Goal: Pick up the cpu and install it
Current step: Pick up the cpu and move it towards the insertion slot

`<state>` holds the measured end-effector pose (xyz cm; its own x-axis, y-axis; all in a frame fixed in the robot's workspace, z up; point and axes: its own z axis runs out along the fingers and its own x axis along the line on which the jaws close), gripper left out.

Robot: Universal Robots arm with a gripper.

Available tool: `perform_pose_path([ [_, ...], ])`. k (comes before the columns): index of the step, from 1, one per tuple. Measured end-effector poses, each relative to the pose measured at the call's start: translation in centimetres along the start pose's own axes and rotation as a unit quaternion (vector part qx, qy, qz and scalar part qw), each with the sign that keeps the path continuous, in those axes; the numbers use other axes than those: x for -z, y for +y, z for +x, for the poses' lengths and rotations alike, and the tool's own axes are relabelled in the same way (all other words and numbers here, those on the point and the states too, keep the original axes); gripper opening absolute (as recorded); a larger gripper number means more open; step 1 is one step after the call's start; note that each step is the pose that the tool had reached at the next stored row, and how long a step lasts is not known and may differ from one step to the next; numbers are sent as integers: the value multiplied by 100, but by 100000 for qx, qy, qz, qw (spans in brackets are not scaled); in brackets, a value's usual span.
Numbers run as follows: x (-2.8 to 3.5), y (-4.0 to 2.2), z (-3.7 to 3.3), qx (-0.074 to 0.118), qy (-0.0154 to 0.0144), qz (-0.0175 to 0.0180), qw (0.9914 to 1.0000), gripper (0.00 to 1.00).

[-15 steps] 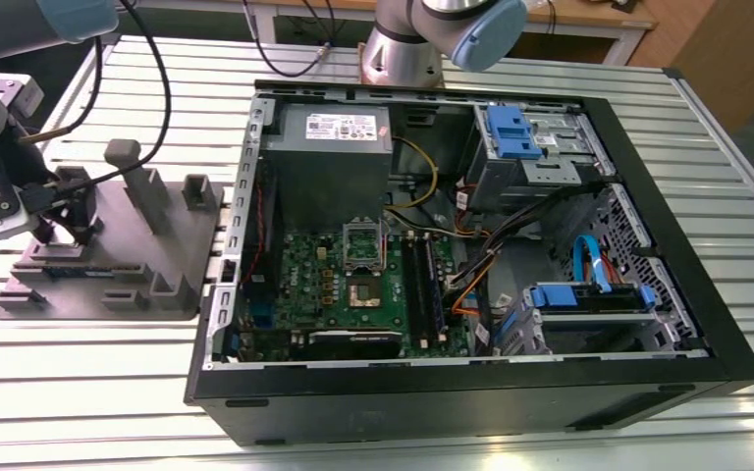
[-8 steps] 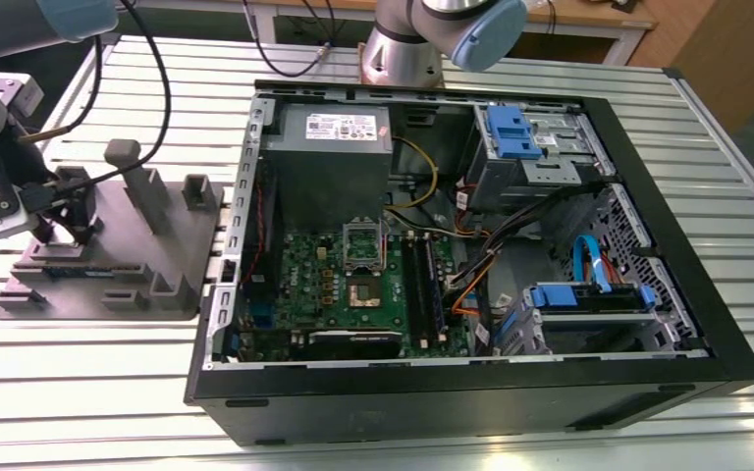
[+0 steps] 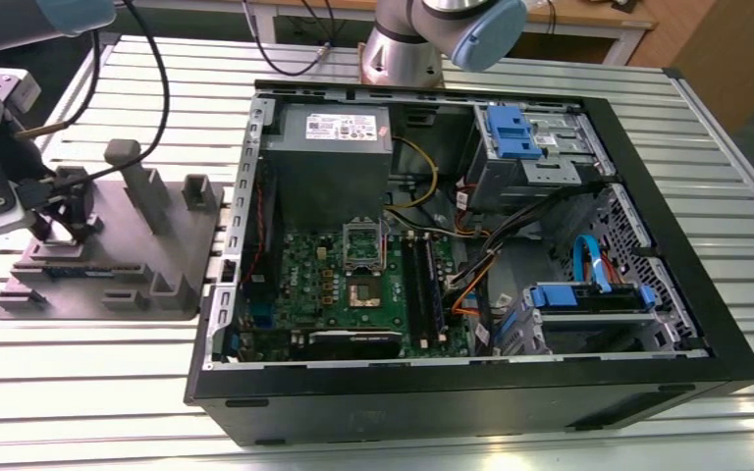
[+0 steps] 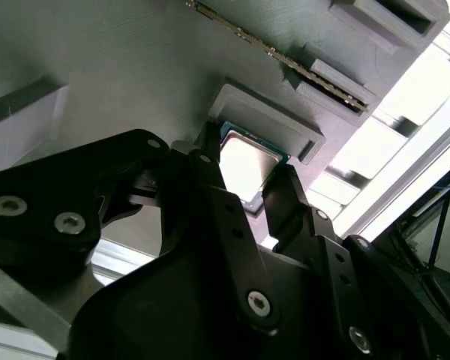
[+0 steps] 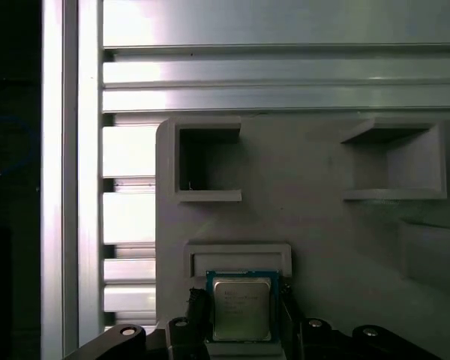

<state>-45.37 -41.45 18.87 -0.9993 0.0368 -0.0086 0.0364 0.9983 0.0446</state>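
The cpu (image 5: 241, 306), a small square chip with a shiny metal top, lies in a shallow pocket of the grey holder block (image 3: 154, 245) at the exterior view's left. My gripper (image 3: 60, 224) is down on that block. In both wrist views its two black fingers (image 5: 199, 319) press against opposite edges of the cpu (image 4: 244, 161), so the gripper (image 4: 244, 180) is shut on the chip, which sits low at its pocket. The open processor socket (image 3: 361, 285) lies on the green motherboard inside the computer case (image 3: 482, 371).
A long green circuit strip (image 4: 285, 60) lies on the holder block beside the cpu pocket. Upright pegs (image 3: 126, 162) rise from the block. Inside the case are a grey power supply (image 3: 331, 147), blue drive brackets (image 3: 514, 132) and loose cables (image 3: 482, 265). A second arm's base (image 3: 403, 49) stands behind it.
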Motion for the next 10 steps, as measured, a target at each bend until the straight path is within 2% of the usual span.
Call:
perform_pose_path([
  [10,66,3,0,-2,2,0,100000,47],
])
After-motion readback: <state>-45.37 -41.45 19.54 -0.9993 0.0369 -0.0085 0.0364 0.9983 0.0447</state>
